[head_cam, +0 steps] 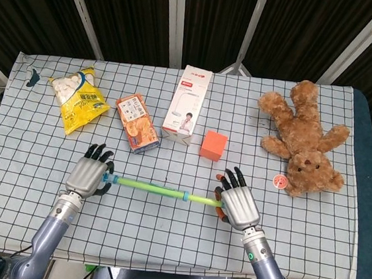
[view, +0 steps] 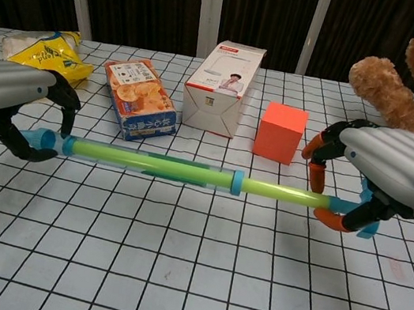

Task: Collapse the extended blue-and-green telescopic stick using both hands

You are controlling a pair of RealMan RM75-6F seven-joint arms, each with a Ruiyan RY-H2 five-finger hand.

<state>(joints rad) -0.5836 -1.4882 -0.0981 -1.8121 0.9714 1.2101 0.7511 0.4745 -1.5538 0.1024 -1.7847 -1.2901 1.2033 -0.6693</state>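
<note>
A table [head_cam: 162, 243] stands covered by a white cloth [head_cam: 30, 163] printed with a black grid, its hem hanging over the near edge. Along the right side a dark blue border [head_cam: 369, 165] shows past the cloth. Behind the table hangs a dark, pleated curtain [head_cam: 132, 14], crossed by pale slanted poles [head_cam: 86, 12]. The light is even and bright across the cloth, with only soft shadows

The stick [head_cam: 151, 188] is held above the table's [head_cam: 162, 243] front half, between the left hand [head_cam: 87, 177] and right hand [head_cam: 235, 206]. Behind it stand a snack box [head_cam: 136, 122], tall carton [head_cam: 187, 103] and cube [head_cam: 213, 145]. A snack bag [head_cam: 79, 99] lies near the back left corner, a teddy bear [head_cam: 306, 137] by the right edge.
</note>
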